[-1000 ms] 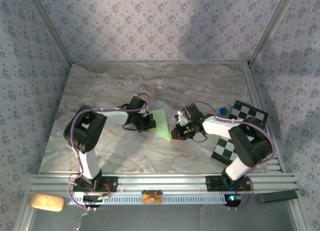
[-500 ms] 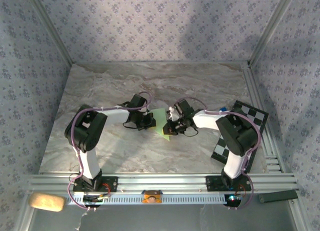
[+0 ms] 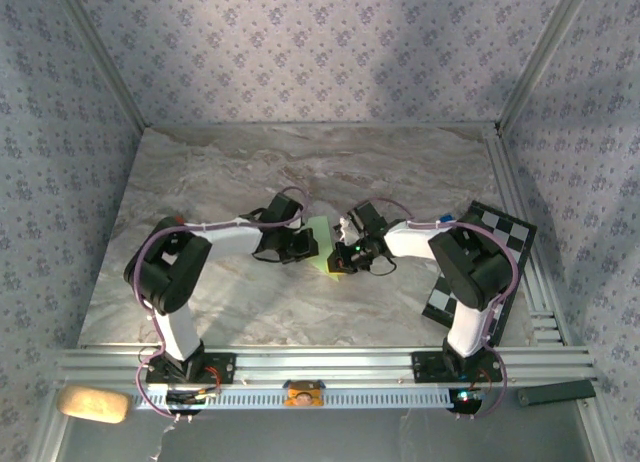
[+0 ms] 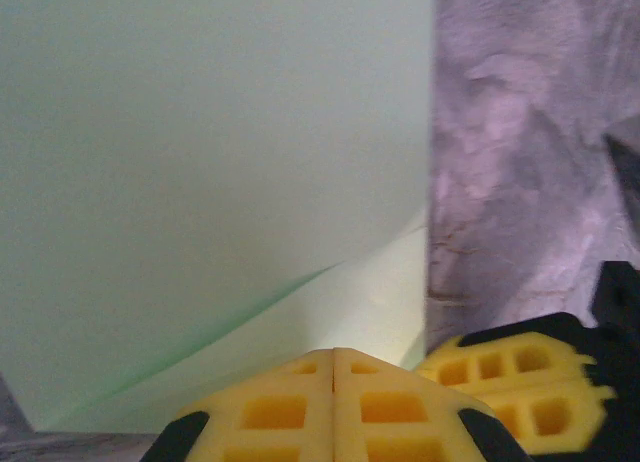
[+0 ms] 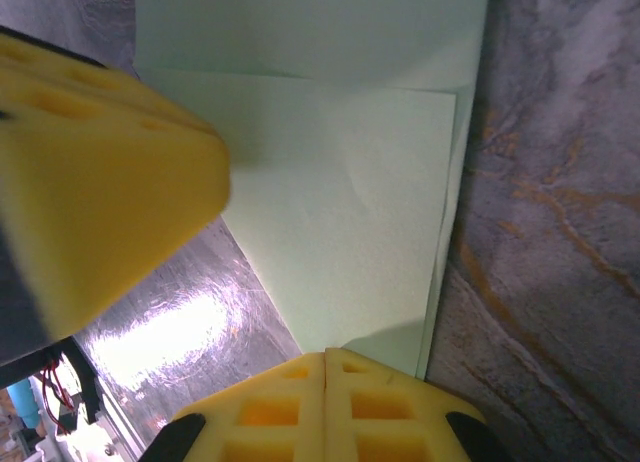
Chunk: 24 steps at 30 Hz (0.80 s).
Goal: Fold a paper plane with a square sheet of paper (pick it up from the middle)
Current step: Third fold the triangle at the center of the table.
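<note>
Paper [image 3: 320,247] lies part-folded at the middle of the counter [image 3: 200,182], flat, between the two arms; both wrists crowd over it. The left fingers [image 4: 275,412] are clenched tip to tip, and so are the right fingers [image 5: 385,410]; each pair meets the paper at its edge, and I cannot tell whether they pinch a layer or merely press down on it.

Risks, as I judge them: the sheet is thin and the counter smooth, so a push from one side could slide the whole thing and set the crease askew; a tip dragged too hard could crumple or tear a layer; the two pairs of fingers sit just beside each other, so a small error in either arm could knock them together; a flap not pressed flat may spring up once let go.

From the top view one gets the arms' layout and the board [image 3: 505,230] well off to the right, but little of the paper; the left wrist view gives a slanting fold line, one layer over another, with the right fingers [image 4: 510,377] alongside; the right wrist view gives a square-cornered flap on a lower layer, and the left fingers [image 5: 110,182] looming beside it.
</note>
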{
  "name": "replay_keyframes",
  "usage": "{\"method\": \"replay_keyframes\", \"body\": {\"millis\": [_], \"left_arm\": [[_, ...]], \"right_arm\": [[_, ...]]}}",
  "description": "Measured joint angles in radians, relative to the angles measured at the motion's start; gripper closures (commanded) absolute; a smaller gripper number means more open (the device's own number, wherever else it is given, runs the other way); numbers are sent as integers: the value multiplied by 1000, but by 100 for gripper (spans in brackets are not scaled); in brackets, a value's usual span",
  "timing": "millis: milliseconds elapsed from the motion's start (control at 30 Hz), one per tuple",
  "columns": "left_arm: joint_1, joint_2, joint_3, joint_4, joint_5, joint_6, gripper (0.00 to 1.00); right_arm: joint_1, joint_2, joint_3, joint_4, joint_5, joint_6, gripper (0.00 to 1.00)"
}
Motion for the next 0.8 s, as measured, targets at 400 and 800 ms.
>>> {"method": "replay_keyframes", "body": {"millis": [400, 800], "left_arm": [[48, 7, -47, 57, 37, 19, 94], [139, -7, -86, 92, 77, 86, 92]], "right_arm": [[8, -1, -13, 44, 8, 19, 100], [15, -1, -20, 72, 13, 24, 100]]}}
